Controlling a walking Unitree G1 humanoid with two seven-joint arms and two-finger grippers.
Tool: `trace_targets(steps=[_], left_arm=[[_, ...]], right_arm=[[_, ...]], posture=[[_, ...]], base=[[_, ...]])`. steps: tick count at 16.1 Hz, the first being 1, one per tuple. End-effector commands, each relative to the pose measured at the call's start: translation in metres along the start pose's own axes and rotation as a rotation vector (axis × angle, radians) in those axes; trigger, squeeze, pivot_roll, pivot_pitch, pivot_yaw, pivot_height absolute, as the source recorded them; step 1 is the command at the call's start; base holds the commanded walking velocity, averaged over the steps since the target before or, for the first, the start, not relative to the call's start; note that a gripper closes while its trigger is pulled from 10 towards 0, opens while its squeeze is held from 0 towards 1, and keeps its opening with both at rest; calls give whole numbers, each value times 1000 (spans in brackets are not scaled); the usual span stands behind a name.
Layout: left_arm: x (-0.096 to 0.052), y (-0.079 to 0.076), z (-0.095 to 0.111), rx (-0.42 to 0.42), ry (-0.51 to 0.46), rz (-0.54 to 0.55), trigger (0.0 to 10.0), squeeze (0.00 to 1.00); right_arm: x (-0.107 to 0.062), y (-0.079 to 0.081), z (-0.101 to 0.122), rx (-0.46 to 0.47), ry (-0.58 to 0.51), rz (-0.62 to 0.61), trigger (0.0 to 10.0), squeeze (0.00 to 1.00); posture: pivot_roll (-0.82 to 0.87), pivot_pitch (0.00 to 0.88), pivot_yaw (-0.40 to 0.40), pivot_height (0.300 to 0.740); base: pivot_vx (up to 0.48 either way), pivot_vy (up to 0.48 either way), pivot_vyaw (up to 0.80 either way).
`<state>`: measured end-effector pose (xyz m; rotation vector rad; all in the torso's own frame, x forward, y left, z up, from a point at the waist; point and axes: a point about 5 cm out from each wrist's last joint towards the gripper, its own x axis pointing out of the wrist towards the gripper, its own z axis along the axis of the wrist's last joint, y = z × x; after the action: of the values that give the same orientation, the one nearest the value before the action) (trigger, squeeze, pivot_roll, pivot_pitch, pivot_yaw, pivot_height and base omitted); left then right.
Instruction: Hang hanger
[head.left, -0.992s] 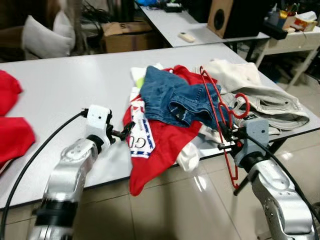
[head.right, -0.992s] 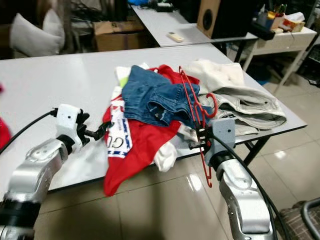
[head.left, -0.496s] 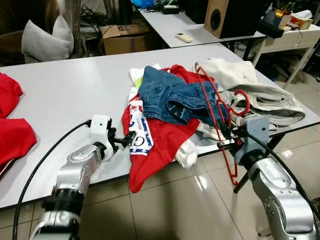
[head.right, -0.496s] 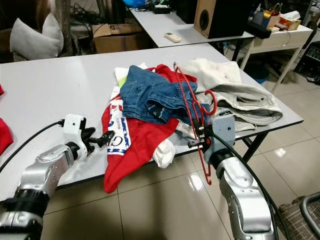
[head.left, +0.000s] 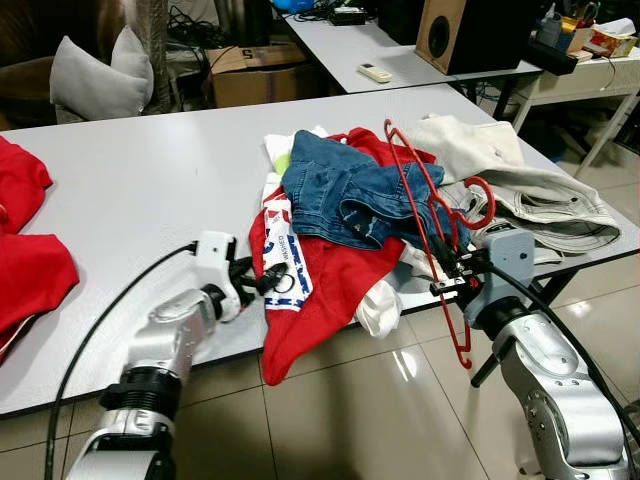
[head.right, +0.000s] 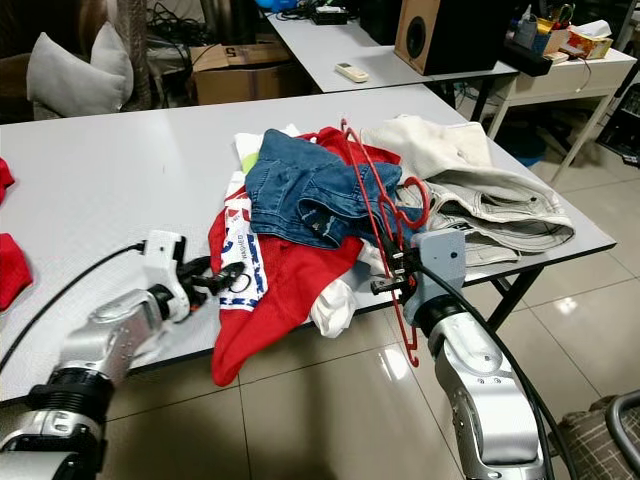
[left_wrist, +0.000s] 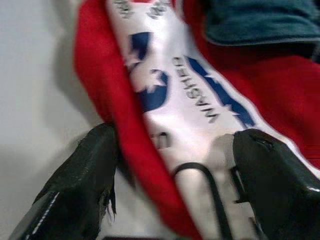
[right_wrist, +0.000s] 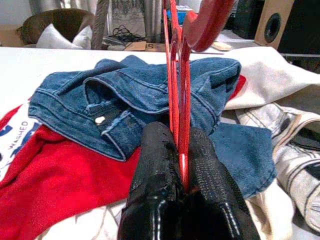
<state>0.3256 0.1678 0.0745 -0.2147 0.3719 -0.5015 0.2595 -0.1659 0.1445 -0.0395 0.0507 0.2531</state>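
The right gripper (head.left: 447, 272) reaches in at the table's (head.left: 130, 170) front edge, fingers clenched on the red hanger (head.left: 432, 215), a thin wire frame standing on edge beside the denim garment (head.left: 350, 195), hook curled over pale trousers (head.left: 540, 195). The left gripper (head.left: 262, 283) extends low, fingers spread around the red shirt's (left_wrist: 150, 125) printed edge

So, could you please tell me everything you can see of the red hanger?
The red hanger is a thin frame, plastic by the look of it, with a thicker curved hook. It stands nearly on edge: its upper part leans over the blue denim garment on the clothes pile, and its lower end hangs past the table edge. The right end effector is shut on its bars, as the right wrist view shows.
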Motion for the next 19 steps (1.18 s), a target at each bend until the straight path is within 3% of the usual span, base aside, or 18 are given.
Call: trace_targets(steps=[1,6,14,18,19], left_arm=[[1,-1,1,17,-2,-23,0,0],[-2,6,3,33,-6,12,0,0],[-3,6,16,42,-87,-1,0,0],[-1,1,67,-76,-298,-34,0,0],[0,0,89,-121,-378,-44,0,0]], right_arm=[[-1,-4,3,-14,-20,-32,10000,0],[0,-4,2,-30,-11,-39,10000,0],[1,2,2,-20,-8,0,10000,0],[2,1,6,-21,-54,-25,10000,0],[2,-1,7,-18,-63,-39,10000,0]], posture=[[-147,0,18,740],[-140,0,15,740],[-134,0,16,740],[-132,0,30,740],[-131,0,33,740]], base=[[0,0,0],[0,0,0],[0,0,0],[0,0,0],[0,0,0]])
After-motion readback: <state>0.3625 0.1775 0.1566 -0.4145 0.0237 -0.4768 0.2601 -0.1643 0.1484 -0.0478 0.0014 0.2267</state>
